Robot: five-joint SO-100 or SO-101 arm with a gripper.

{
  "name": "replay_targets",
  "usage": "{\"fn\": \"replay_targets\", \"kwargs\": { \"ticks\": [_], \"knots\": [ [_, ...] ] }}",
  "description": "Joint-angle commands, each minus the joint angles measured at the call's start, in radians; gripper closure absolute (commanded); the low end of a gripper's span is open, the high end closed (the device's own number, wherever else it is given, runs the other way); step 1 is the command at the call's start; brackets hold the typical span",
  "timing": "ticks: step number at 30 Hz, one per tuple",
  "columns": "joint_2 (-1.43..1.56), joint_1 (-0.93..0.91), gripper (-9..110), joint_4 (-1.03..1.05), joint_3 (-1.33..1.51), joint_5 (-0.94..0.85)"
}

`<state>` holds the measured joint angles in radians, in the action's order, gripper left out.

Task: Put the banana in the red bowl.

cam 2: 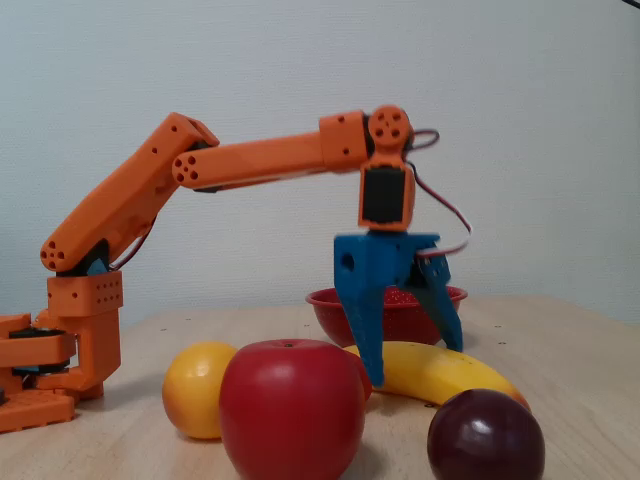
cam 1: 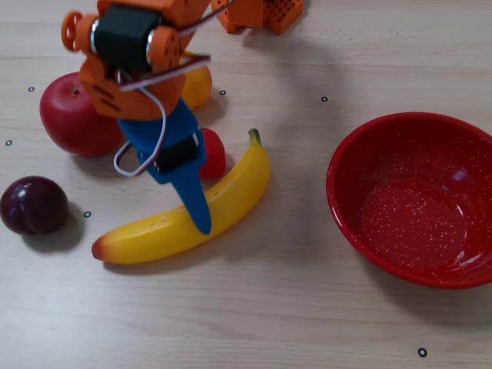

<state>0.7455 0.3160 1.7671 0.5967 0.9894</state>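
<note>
A: State the position of the banana (cam 1: 196,211) relative to the jaws.

B: The banana lies flat on the counter (cam 1: 254,307). The blue gripper (cam 2: 408,362) is spread open astride its middle, one finger on each side of the fruit. In the side-on fixed view, the nearer fingertip (cam 2: 372,372) reaches down in front of the banana; the other finger (cam 2: 443,318) stands behind it. Actual contact cannot be confirmed.

A: Locate the red bowl (cam 1: 419,198).

B: Relative to the banana, in the top-down fixed view, the bowl sits well apart beyond the green stem end, toward the right. It holds nothing.

A: What does each view add?

B: The top-down fixed view shows the banana's full curve and a small red piece (cam 1: 213,153) just beside it, under the gripper. The side-on fixed view shows the spread of the jaws, which the top-down view hides. There the red apple (cam 2: 291,410), the orange fruit (cam 2: 197,389) and the dark plum (cam 2: 486,438) stand in front of the banana.
</note>
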Motion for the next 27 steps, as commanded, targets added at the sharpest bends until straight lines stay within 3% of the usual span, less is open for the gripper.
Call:
{"fn": "replay_targets", "kwargs": {
  "ticks": [1,14,16,21,27],
  "knots": [
    [0.038,-0.025,48,-0.043,-0.1,0.017],
    [-0.086,-0.072,49,-0.14,-0.127,-0.018],
    [-0.094,-0.078,56,-0.129,-0.127,-0.009],
    [-0.106,-0.092,100,-0.121,-0.126,-0.018],
    [-0.091,-0.097,101,-0.123,-0.124,-0.087]
  ]
}}
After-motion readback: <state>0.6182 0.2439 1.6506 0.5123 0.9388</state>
